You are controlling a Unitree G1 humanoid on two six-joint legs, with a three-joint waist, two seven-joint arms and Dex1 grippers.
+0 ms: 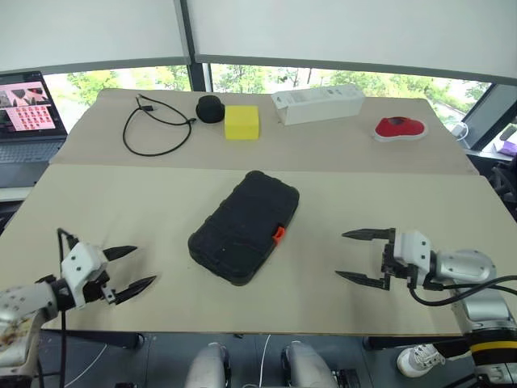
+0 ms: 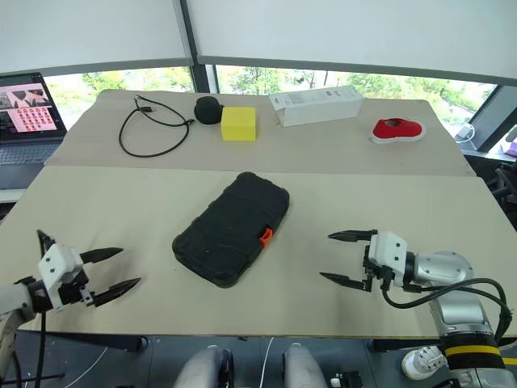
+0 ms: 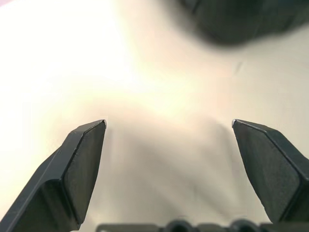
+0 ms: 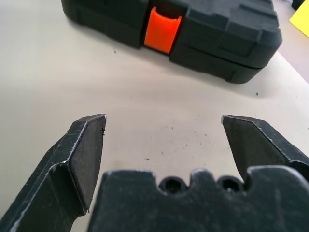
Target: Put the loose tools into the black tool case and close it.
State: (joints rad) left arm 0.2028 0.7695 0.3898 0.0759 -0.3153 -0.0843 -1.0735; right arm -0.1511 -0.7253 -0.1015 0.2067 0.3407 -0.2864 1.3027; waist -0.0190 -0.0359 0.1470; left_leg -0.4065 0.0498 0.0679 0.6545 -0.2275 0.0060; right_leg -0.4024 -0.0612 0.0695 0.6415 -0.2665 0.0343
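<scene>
The black tool case (image 1: 244, 227) lies shut in the middle of the near table, its orange latch (image 1: 279, 234) on the side facing right. The loose tools are out of view. My left gripper (image 1: 129, 269) hovers open over the table to the left of the case, nothing between its fingers. To the right of the case my right gripper (image 1: 355, 256) is open too, pointing toward the latch side. In the right wrist view the case (image 4: 212, 29) and its latch (image 4: 162, 30) sit just beyond the spread fingers (image 4: 82, 154).
On the far table lie a black cable (image 1: 153, 125), a round black speaker (image 1: 211, 107), a yellow block (image 1: 241, 122), a white box (image 1: 318, 103) and a red shoe (image 1: 399, 128). A laptop (image 1: 28, 113) stands at the far left.
</scene>
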